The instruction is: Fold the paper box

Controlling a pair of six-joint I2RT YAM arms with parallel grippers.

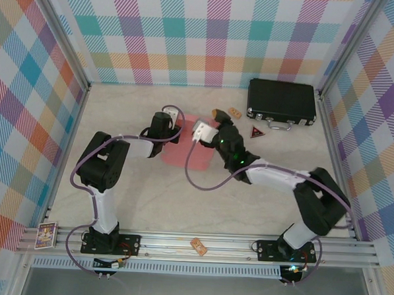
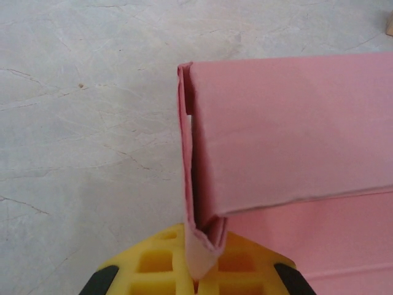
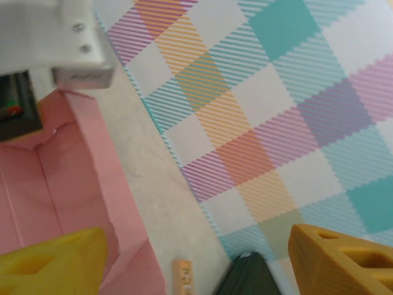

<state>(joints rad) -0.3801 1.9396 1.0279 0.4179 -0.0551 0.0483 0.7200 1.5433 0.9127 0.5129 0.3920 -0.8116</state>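
The paper box (image 1: 186, 148) is salmon-pink cardboard lying partly folded on the table between the two arms. In the left wrist view one box wall (image 2: 288, 123) stands raised, and its left side flap runs down into my left gripper (image 2: 199, 273), whose yellow fingers (image 2: 153, 264) are shut on that flap's edge. From above, the left gripper (image 1: 166, 127) sits at the box's left rear edge. My right gripper (image 3: 196, 264) is open wide at the box's right rear corner (image 3: 80, 178). Its left finger (image 3: 52, 261) is over the pink card, and its right finger (image 3: 344, 258) hangs free.
A black hard case (image 1: 282, 102) with a handle lies at the back right, also seen as a dark corner (image 3: 245, 276). A small tan block (image 1: 235, 112) and a red triangle (image 1: 257, 131) lie near it. Another tan block (image 1: 199, 245) and a card (image 1: 47, 234) rest on the front rail.
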